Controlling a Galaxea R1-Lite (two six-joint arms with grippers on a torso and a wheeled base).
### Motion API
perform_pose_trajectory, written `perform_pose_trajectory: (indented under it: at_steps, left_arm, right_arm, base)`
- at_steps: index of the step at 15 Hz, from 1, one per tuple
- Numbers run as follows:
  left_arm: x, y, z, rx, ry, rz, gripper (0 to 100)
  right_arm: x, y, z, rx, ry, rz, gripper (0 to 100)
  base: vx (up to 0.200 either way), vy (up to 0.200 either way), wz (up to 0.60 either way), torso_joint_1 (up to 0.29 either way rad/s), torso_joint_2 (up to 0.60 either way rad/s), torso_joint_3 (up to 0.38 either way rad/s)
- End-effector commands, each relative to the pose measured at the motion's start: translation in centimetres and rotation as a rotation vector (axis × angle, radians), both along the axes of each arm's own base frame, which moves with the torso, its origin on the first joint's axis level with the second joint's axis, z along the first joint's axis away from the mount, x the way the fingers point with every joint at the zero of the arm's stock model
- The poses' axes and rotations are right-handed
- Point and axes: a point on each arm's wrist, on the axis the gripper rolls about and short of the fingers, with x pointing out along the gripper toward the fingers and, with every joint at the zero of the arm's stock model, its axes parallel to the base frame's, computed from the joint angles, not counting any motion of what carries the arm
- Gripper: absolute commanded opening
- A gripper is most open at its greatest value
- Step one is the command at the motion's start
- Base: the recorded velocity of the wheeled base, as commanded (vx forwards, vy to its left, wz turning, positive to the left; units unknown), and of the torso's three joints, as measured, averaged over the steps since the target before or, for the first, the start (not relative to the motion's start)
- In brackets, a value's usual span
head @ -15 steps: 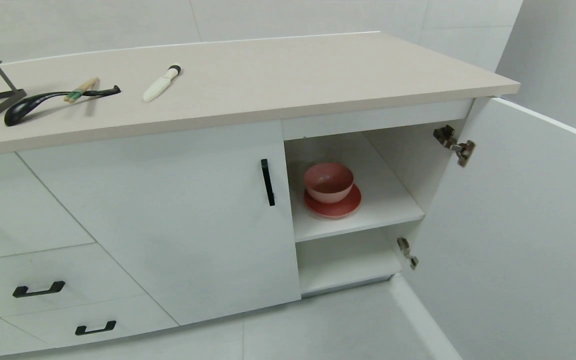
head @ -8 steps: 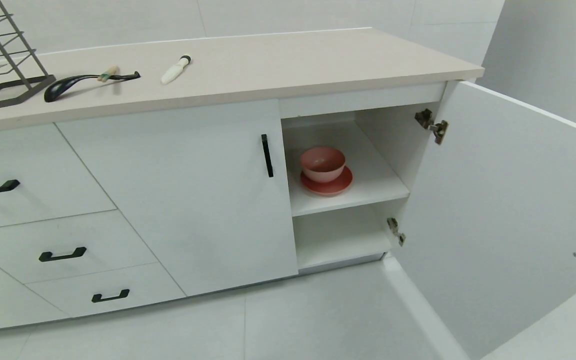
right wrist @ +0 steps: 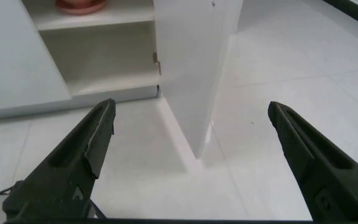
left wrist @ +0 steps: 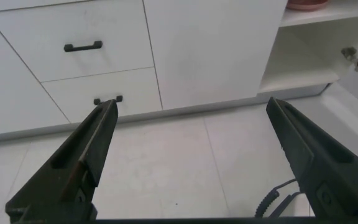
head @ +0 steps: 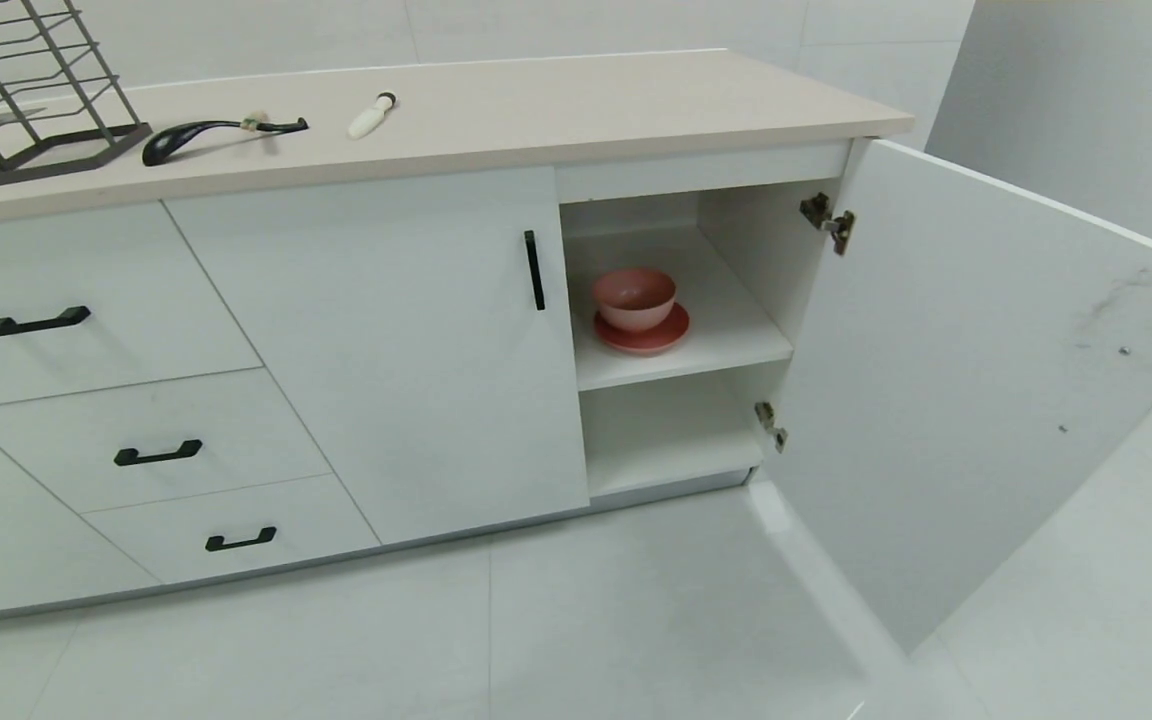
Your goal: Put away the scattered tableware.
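At the worktop's (head: 586, 110) left end stands a wire rack (head: 36, 100). Just beside it, near the front edge, lies a black ladle (head: 191, 133) with a pale stick (head: 257, 122) across its handle, then a white utensil (head: 371, 115), apart. These loose pieces are likely what is left to store. Below the right end the door (head: 936, 380) stands wide, baring a shelf (head: 726, 340) where a pink bowl (head: 634, 297) sits on a red plate (head: 641, 342), stacked as if already put away. The left gripper (left wrist: 190, 106) and right gripper (right wrist: 190, 104) hang low over the floor (head: 536, 620), jaws spread wide and holding nothing, so free for a pick.
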Motion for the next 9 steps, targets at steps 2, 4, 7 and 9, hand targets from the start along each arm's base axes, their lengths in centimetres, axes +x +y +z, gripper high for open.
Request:
perform_pose_trajectory:
  at_steps: [2, 4, 7, 9]
  left_arm:
    - [0.00, 0.00, 0.01, 0.000, -0.001, 0.001, 100]
    - [0.00, 0.00, 0.01, 0.000, -0.001, 0.001, 100]
    - [0.00, 0.00, 0.01, 0.000, -0.001, 0.001, 100]
    - [0.00, 0.00, 0.01, -0.001, -0.001, 0.001, 100]
  right_arm:
    - [0.03, 0.00, 0.00, 0.000, 0.004, 0.001, 100]
    - [0.02, 0.00, 0.00, 0.000, 0.003, 0.001, 100]
    - [0.03, 0.00, 0.00, -0.002, 0.004, 0.002, 100]
    - [0.02, 0.06, 0.00, 0.009, 0.003, 0.031, 100]
  base:
    - [0.000, -0.200, 0.00, 0.005, 0.00, 0.002]
    - [0.000, -0.200, 0.00, -0.002, 0.00, 0.005]
    - [0.000, -0.200, 0.00, 0.004, 0.00, 0.007]
    - [0.000, -0.200, 0.00, 0.005, 0.00, 0.000]
